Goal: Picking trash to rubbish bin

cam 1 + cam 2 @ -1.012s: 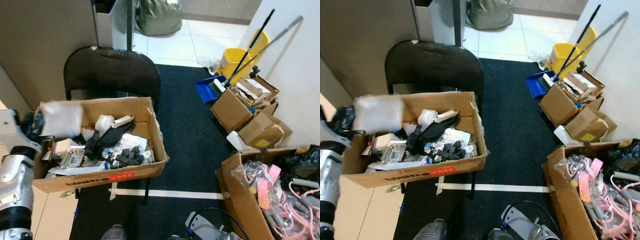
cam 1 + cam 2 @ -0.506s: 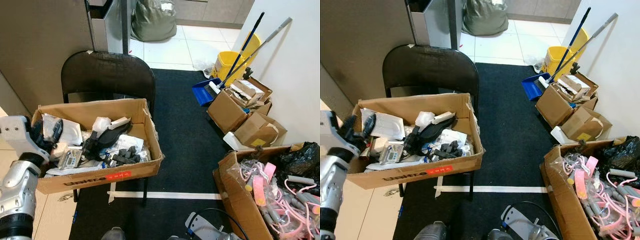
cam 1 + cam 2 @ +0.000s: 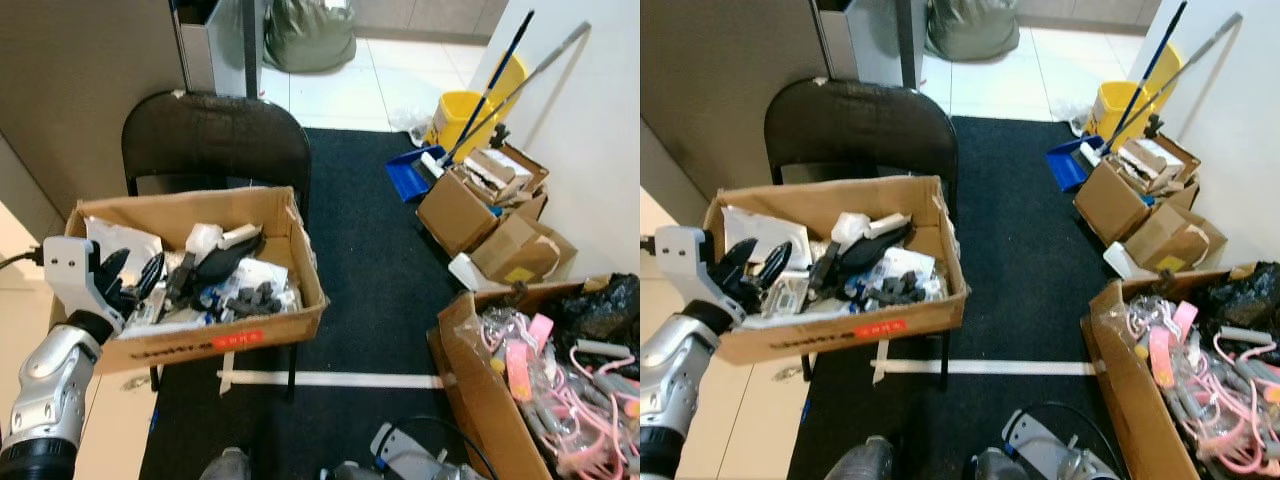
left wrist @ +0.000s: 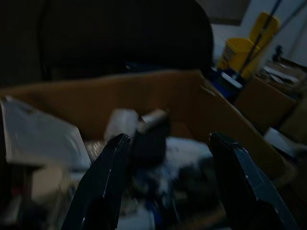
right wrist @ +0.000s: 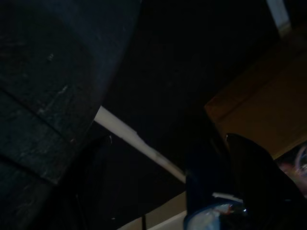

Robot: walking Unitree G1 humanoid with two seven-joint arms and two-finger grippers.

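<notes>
Left gripper (image 3: 130,280): I have its fingers (image 4: 108,177) spread wide with nothing between them, held over the near-left corner of the box (image 3: 290,235). Straight ahead of the fingertips lie a dark moulded piece (image 4: 149,139) and a pale wad (image 4: 121,122); beside the left finger rests a white sheet (image 3: 120,240). I judge the trash is this loose clutter, and that I keep the fingers apart because the drop into the box is done. The box sits on a black chair (image 3: 215,140), which brings it within the arm's reach. Farther out, past the black mat (image 3: 370,260), stand more cartons (image 3: 455,215) and a yellow mop bucket (image 3: 470,110). Right gripper (image 5: 158,158): idle, fingers apart, hanging low above the mat and a white tape line (image 5: 139,143).
</notes>
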